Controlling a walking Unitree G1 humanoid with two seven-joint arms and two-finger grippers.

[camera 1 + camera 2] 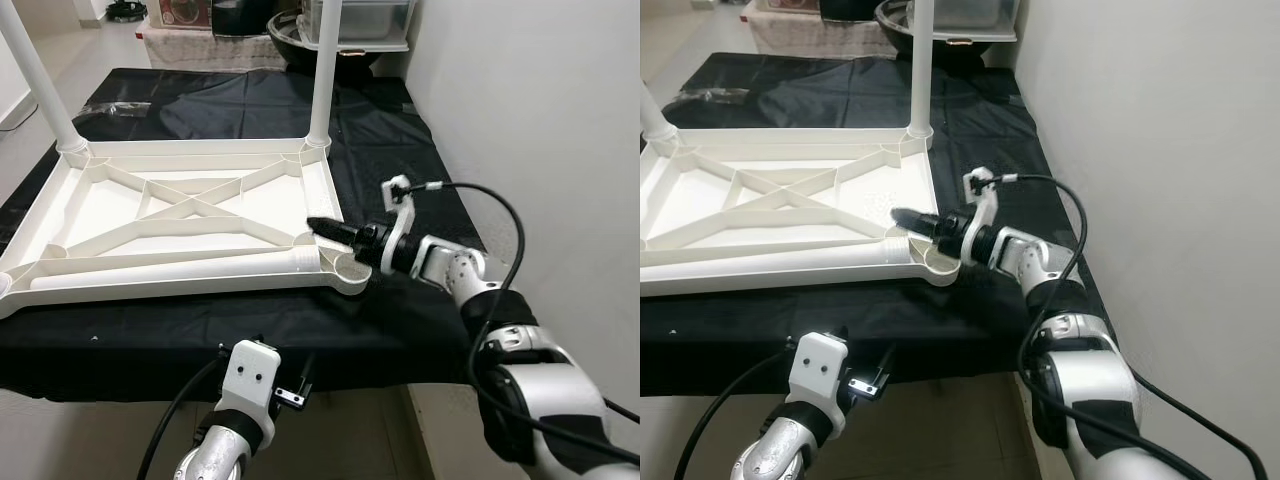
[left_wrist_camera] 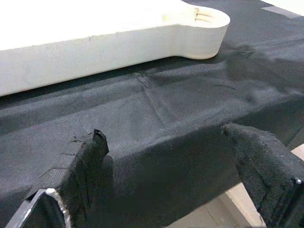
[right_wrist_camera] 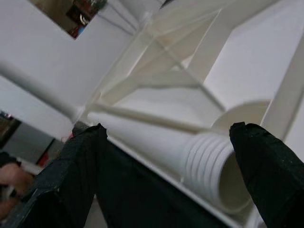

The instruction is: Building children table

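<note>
The white children's table top (image 1: 200,150) lies upside down on a table under a black cloth (image 1: 300,325). Two white legs stand upright in its far corners (image 1: 325,70) (image 1: 35,70). A loose white leg (image 1: 170,270) lies along the near rim, its threaded end (image 3: 204,159) by the near right corner socket (image 1: 345,270). My right gripper (image 1: 318,226) is open at that corner, and in the right wrist view its fingers (image 3: 266,166) stand either side of the threaded end. My left gripper (image 2: 164,137) is open, low at the table's front edge, holding nothing.
A white wall (image 1: 540,100) runs close along the table's right side. A dark bowl (image 1: 295,40) and a clear storage box (image 1: 370,20) stand beyond the far end. Pale floor (image 1: 60,50) lies to the left.
</note>
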